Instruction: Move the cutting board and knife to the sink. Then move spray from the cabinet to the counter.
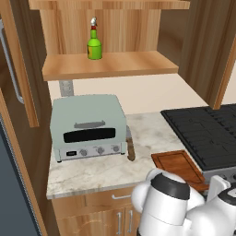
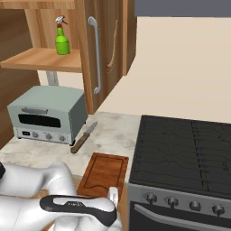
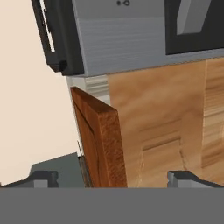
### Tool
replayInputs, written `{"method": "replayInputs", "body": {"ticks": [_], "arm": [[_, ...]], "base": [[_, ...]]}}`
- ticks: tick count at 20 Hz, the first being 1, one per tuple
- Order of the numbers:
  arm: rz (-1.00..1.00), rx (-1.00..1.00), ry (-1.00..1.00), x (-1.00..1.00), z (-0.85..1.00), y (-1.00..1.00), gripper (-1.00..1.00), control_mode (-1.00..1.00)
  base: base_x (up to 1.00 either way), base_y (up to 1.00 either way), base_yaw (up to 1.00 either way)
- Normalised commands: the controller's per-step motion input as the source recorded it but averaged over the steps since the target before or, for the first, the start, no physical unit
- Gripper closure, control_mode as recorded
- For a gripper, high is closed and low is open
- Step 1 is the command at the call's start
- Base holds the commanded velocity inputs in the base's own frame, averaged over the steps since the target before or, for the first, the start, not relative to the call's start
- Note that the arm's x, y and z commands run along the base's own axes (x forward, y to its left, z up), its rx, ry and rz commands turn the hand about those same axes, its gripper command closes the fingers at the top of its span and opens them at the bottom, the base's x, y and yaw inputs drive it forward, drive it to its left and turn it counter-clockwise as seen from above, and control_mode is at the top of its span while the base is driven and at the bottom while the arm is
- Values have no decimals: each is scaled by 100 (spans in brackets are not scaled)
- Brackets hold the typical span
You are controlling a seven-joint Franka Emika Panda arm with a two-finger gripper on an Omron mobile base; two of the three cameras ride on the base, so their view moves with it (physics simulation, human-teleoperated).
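Cutting board: the cutting board (image 2: 103,174) lies flat at the front edge of the counter (image 1: 99,171), just beside the stovetop (image 2: 180,149). In the hand view its front corner (image 3: 103,140) seems to reach a little over the counter's front edge.
Knife: the knife (image 2: 83,137) lies on the counter between the toaster oven (image 2: 47,115) and the board, apart from both, with the handle toward the front edge.
Spray: the spray (image 1: 94,42) stands upright on the lower shelf of the open cabinet (image 1: 110,64), above the toaster oven.
Gripper: the gripper (image 3: 113,177) has its jaws spread wide and holds nothing; the board's corner shows between the two tips.
Handling of board: I judge it stiff and rather heavy for its thickness, and not fragile. Because it lies flat, the fingers cannot go under it in the middle; the part past the counter edge looks like the best place to pinch, across the thickness.
Handling of knife: probably light and thin, easy to push away. The wooden handle is thicker and less slippery than the blade.
Risk: held by one edge, the board may tilt or slip down.
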Motion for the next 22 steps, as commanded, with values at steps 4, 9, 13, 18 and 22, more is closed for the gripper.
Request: {"method": "replayInputs", "body": {"ticks": [4,9,13,18,22], "arm": [[-3,0,0,4,0,0,-100,-100],[-3,0,0,3,0,0,-100,-100],[-2,0,0,10,0,0,-100,-100],[-1,0,0,15,0,0,-100,-100],[0,0,0,11,0,-1,-100,-100]], "base": [[0,0,0],[0,0,0],[0,0,0],[0,0,0],[0,0,0]]}}
